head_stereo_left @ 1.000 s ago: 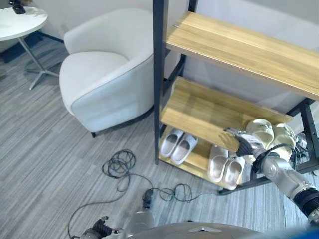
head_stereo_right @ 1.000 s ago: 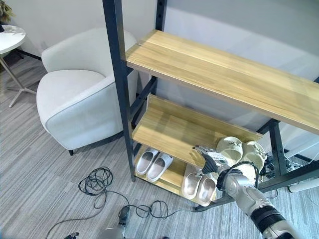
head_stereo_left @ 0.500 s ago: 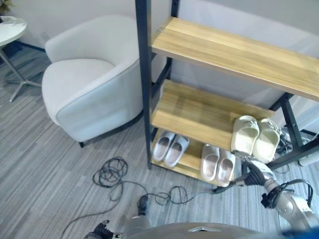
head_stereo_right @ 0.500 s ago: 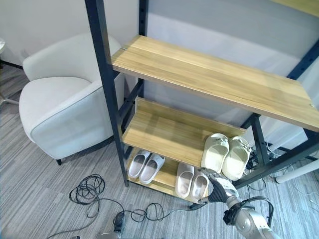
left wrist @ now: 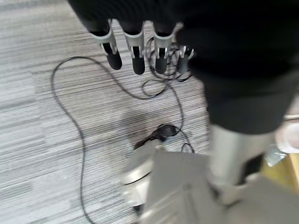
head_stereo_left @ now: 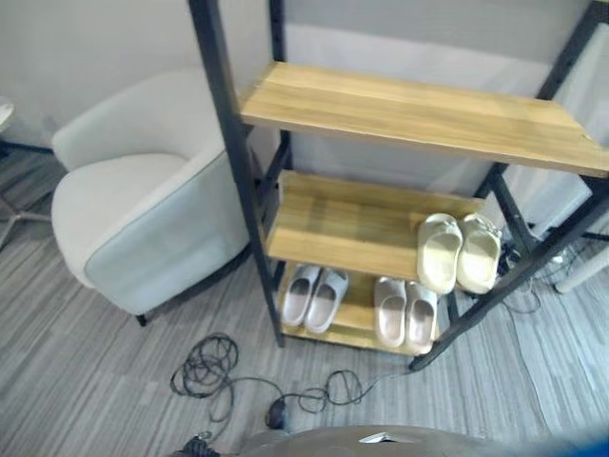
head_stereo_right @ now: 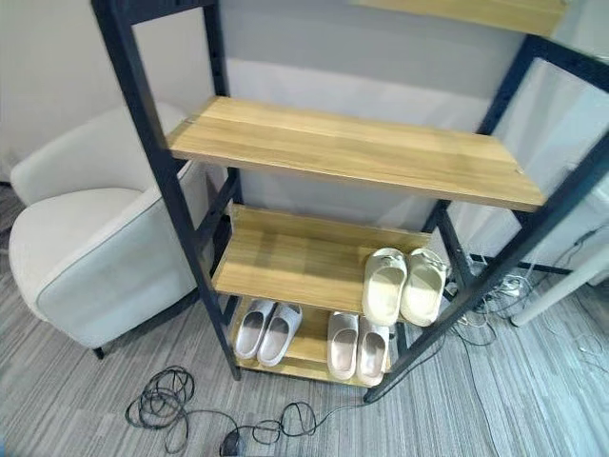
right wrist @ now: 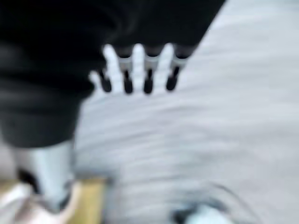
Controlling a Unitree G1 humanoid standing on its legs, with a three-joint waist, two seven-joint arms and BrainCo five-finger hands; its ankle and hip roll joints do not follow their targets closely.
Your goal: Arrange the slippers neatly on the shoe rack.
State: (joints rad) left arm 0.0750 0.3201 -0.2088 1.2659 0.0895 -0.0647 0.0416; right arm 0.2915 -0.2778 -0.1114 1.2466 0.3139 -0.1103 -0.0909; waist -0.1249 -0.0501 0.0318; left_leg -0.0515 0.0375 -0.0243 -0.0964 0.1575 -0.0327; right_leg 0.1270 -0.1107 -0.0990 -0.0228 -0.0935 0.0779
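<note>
No text, label, number or sign can be read anywhere, neither on the rack (head_stereo_right: 354,154), the slippers (head_stereo_right: 402,286) nor the armchair (head_stereo_left: 143,209).

Pale armchair (head_stereo_left: 143,224) on grey striped carpet (head_stereo_left: 86,381)
</note>
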